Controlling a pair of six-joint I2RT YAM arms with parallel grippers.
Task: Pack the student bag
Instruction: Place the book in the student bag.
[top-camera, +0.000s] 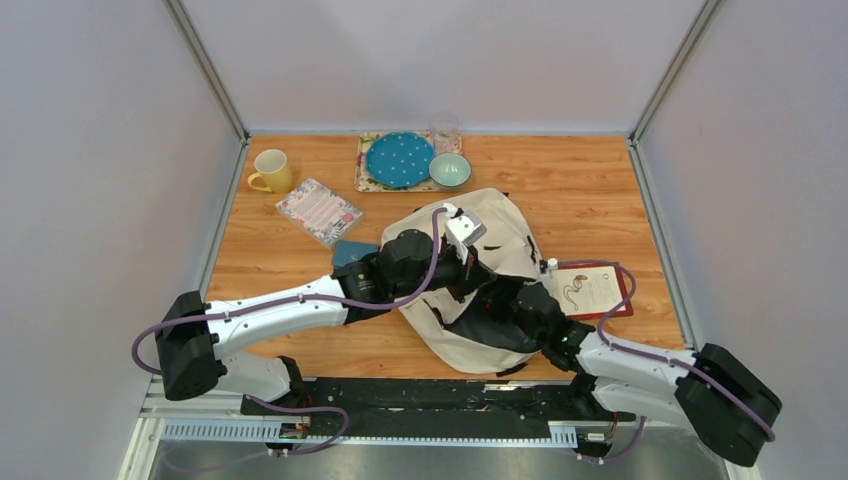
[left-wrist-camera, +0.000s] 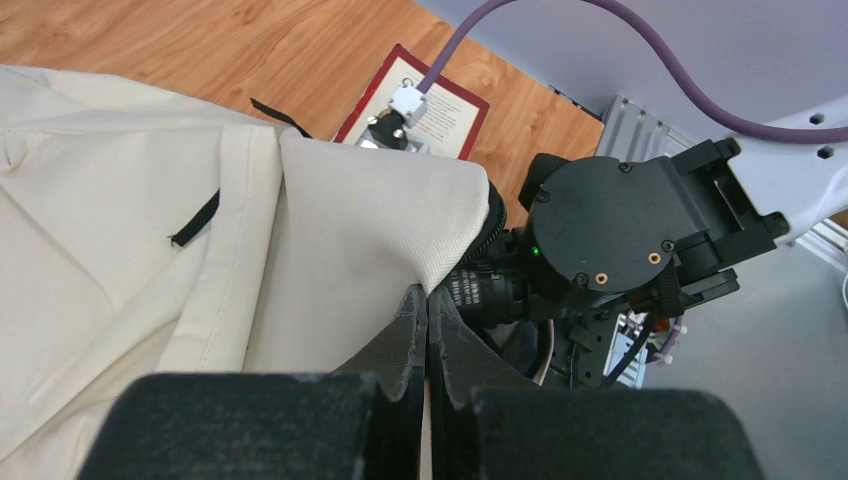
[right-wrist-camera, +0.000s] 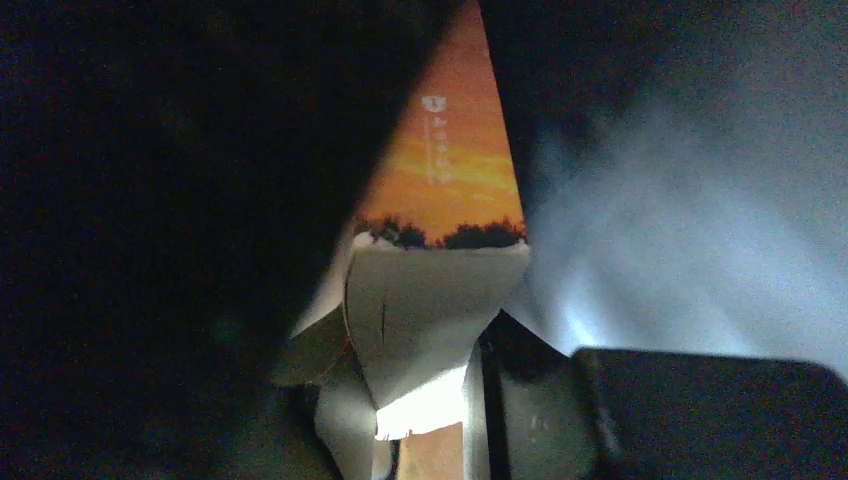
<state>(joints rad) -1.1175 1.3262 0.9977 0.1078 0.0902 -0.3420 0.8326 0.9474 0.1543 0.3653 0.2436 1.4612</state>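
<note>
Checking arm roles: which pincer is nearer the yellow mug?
Left. The left pincer is shut on the bag's fabric, to the mug's right; the right pincer is inside the bag, entering from its right side, farther still.

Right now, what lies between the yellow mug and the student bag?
In the top view, a floral-bordered pink notebook lies flat between the yellow mug and the student bag; a small blue item sits near the bag's edge.
</note>
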